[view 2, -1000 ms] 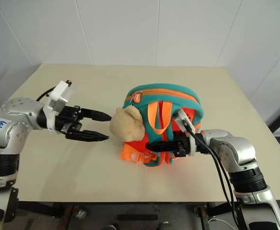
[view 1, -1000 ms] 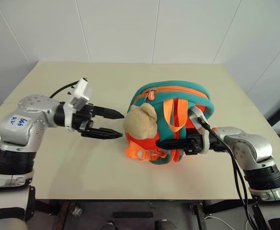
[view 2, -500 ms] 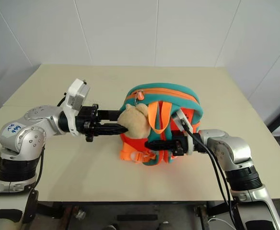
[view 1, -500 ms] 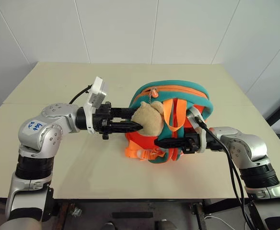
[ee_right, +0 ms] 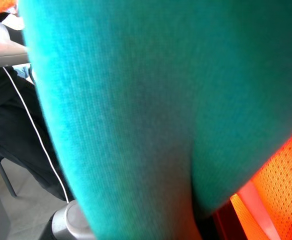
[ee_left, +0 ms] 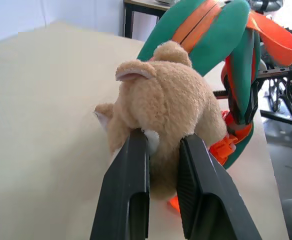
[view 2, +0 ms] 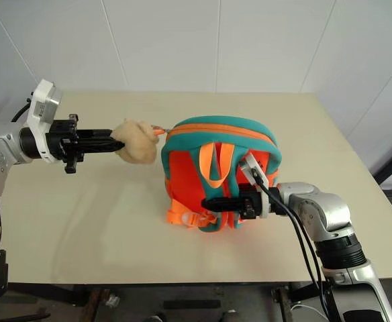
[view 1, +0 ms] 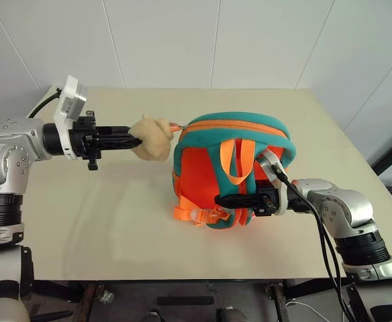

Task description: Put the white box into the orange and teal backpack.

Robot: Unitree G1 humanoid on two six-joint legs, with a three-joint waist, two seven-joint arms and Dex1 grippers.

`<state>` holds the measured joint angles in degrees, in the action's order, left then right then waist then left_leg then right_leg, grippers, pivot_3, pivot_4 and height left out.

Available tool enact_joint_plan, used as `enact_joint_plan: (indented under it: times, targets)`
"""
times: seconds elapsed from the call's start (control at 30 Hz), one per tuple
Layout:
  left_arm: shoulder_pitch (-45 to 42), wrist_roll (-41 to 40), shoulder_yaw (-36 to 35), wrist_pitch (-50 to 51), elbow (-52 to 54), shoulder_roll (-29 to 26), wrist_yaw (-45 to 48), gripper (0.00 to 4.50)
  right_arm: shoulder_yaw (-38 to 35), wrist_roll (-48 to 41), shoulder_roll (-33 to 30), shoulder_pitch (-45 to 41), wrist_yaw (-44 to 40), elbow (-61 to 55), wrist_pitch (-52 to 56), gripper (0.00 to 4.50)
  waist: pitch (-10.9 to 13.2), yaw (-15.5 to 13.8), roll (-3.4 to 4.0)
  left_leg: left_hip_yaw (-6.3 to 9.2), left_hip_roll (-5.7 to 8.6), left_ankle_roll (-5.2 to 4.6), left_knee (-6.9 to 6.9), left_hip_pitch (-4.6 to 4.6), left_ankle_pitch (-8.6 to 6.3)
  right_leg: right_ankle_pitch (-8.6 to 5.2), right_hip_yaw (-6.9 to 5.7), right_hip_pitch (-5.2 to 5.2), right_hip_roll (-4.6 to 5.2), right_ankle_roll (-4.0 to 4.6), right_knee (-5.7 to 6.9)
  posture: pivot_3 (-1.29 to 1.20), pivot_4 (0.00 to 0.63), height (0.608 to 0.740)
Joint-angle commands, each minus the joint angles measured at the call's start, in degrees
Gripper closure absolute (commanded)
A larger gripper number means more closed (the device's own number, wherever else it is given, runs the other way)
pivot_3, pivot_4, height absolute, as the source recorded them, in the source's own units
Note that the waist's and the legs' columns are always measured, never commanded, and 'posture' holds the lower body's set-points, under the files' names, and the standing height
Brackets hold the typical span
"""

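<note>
The left gripper (ee_left: 162, 150) had the plush ball (view 1: 150, 137) pinched at the backpack's (view 1: 233, 168) 10 o'clock while the right gripper (view 1: 224, 200) clamped a strap, so I'd pull the zip steadily; box wasn't anywhere obvious.

The orange and teal backpack (view 1: 233, 171) stands upright near the middle of the table (view 1: 102, 221), its strap side facing the camera — orange mesh back panel, teal edging arching over the top, teal straps and an orange webbing loop hanging down the front. An orange buckle strap trails at its base. Its tan plush ball (view 1: 152, 137) (with small ears) is stretched out level from the backpack's upper left corner.
</note>
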<state>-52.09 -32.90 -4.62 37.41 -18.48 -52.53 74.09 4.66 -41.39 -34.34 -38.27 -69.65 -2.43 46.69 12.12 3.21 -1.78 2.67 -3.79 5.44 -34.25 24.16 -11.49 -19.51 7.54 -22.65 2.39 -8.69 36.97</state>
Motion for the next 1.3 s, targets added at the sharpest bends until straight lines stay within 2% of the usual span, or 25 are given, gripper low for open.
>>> enact_joint_plan:
  times: [0.03, 0.1, 0.2, 0.37, 0.5, 0.53, 0.57, 0.77, 0.97, 1.0, 1.03, 1.13, 1.3]
  targets:
    - [2.1, 3.5, 1.8, -2.4, -6.4, 0.4, 2.9, 3.98, -2.9, -0.4, -0.5, 1.1, 1.4, -1.2, -0.7, 4.5, 0.0, 0.0, 0.0, -0.01, 0.0, 0.0, 0.01, -0.01, 0.0, 0.0, 0.0, 0.0, 0.0, 0.0, 0.0, 0.0, 0.15, 0.74]
    - [3.5, 5.0, 3.3, -3.8, -8.1, 2.8, 2.3, 3.98, -3.5, -0.5, -0.4, 1.4, 2.0, -1.2, -0.8, 4.5, 0.0, 0.0, 0.0, 0.0, -0.01, 0.0, 0.01, -0.01, 0.0, 0.0, 0.0, -0.02, -0.01, 0.01, 0.05, 0.0, 0.15, 0.74]
    - [8.9, 10.8, 8.0, -11.4, -10.0, 7.7, 0.8, 3.98, -3.8, -0.7, -0.1, 2.2, 3.7, -1.8, -0.3, 4.5, 0.0, -0.1, 0.05, 0.0, 0.0, 0.0, -0.03, -0.03, 0.0, 0.0, 0.0, 0.04, 0.01, 0.01, 0.07, 0.0, 0.15, 0.74]
    - [10.5, 14.2, 9.0, -17.0, -13.8, 15.2, -3.3, 3.98, -5.3, -1.2, 1.5, 3.0, 7.6, -2.1, -0.3, 4.5, 0.0, -0.3, -0.01, 0.01, -0.01, 0.0, -0.09, 0.0, 0.0, 0.0, 0.0, 0.0, 0.0, 0.01, 0.13, 0.0, 0.15, 0.74]
    - [11.5, 14.0, 8.3, -18.6, -11.3, 16.6, -2.4, 3.98, -6.3, -0.7, 2.3, 3.7, 10.2, -2.7, -1.1, 4.5, 0.0, -1.1, 0.02, 0.01, 0.0, 0.0, -0.29, -0.03, 0.01, 0.04, 0.0, 0.1, 0.01, -0.04, 0.16, 0.0, 0.15, 0.74]
    - [12.0, 13.6, 8.0, -17.8, -9.3, 16.1, -2.0, 3.99, -6.7, -0.8, 2.2, 3.9, 10.9, -3.2, -1.1, 3.99, 0.0, -1.2, 0.02, 0.01, 0.0, 0.0, -0.35, -0.02, 0.0, 0.06, 0.0, 0.11, 0.01, -0.05, 0.16, 0.0, 0.15, 0.74]
    - [12.6, 13.0, 7.8, -16.5, -7.3, 15.2, -1.4, 3.99, -7.3, -1.1, 2.1, 4.2, 11.3, -4.0, -1.3, 3.82, 0.0, -1.3, 0.02, 0.01, 0.0, 0.0, -0.37, -0.02, 0.0, 0.07, 0.01, 0.12, 0.01, -0.06, 0.15, 0.0, 0.15, 0.74]
    - [16.0, 11.0, 4.6, -12.5, 3.2, 10.6, -1.7, 2.22, -10.0, -2.3, -1.8, 7.2, 10.8, -11.8, -1.7, 1.91, 0.0, -1.4, 0.02, 0.01, 0.0, 0.0, -0.18, -0.01, 0.0, 0.05, 0.01, 0.07, 0.0, -0.04, 0.09, 0.0, 0.15, 0.74]
    - [23.0, 6.7, 0.0, -7.0, 15.5, 4.6, -1.1, 0.47, -17.0, -2.8, -11.3, 14.7, 8.5, -19.7, -2.3, 0.01, 0.0, -1.5, 0.02, 0.01, -0.01, 0.0, 0.13, 0.02, 0.0, -0.02, 0.01, -0.01, 0.01, 0.02, -0.08, 0.0, 0.15, 0.74]
    - [24.3, 5.6, -1.3, -5.9, 17.3, 4.0, -1.6, 0.13, -18.7, -3.2, -13.3, 16.4, 7.6, -19.6, -2.0, 0.0, 0.0, -1.5, 0.02, 0.0, -0.01, 0.0, 0.13, 0.0, 0.0, -0.04, 0.01, 0.0, 0.02, 0.04, -0.08, 0.0, 0.15, 0.74]
    - [25.4, 5.2, -2.4, -5.8, 18.5, 3.5, -2.1, 0.03, -20.1, -3.1, -15.2, 18.2, 6.5, -19.3, -2.1, 0.0, 0.0, -1.5, 0.02, 0.0, -0.01, 0.0, 0.14, -0.01, 0.0, -0.05, 0.01, 0.0, 0.02, 0.05, -0.08, 0.0, 0.15, 0.74]
    - [26.7, 5.7, -4.5, -8.1, 18.8, 3.0, -3.4, 0.03, -23.2, -0.4, -18.7, 22.7, 4.3, -16.8, -6.2, 0.0, 0.0, -1.5, 0.01, -0.01, 0.0, -0.01, 0.1, -0.02, -0.01, -0.05, 0.01, 0.04, 0.03, 0.06, -0.11, 0.0, 0.15, 0.74]
    - [24.6, 4.9, -5.3, -9.1, 18.8, 3.6, -4.3, 0.03, -24.1, 5.7, -17.4, 23.2, 4.8, -8.3, -17.3, 0.0, 0.0, -1.4, -0.01, -0.08, 0.0, -0.03, -0.03, -0.05, 0.0, -0.02, 0.03, 0.08, 0.05, 0.09, -0.2, 0.0, 0.15, 0.74]
